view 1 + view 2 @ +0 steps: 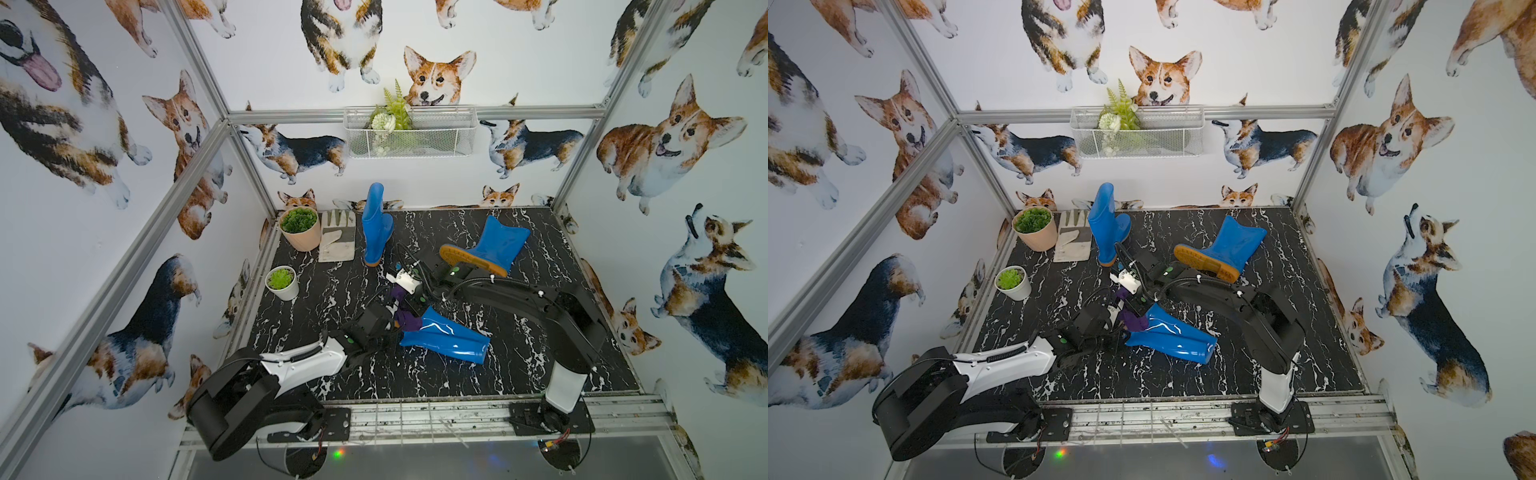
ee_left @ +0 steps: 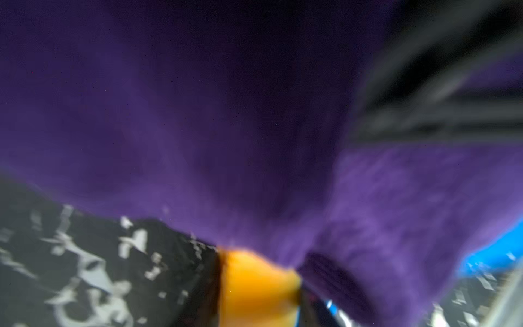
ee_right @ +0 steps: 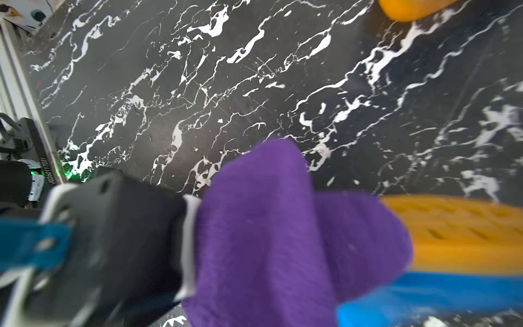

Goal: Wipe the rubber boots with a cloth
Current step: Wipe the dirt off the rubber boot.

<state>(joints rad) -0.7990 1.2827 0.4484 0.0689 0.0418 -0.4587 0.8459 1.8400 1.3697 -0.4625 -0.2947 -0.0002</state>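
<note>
- Cloth fills my left wrist view, draped over the foot of the fallen near boot.
- Right fingers clamp it closed; left fingers touch it, but I cannot tell their grip.
- Opposing tugs may slide the boot.

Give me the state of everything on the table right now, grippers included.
back boot, standing upright.
right boot, on its side, sole showing.
front boot, lying down.
cloth, bunched against the front boot's foot.
right gripper, jaws shut on the cloth.
left gripper, at the cloth; jaws hidden.
glove, lying flat.
peach pot and white pot, upright.
</note>
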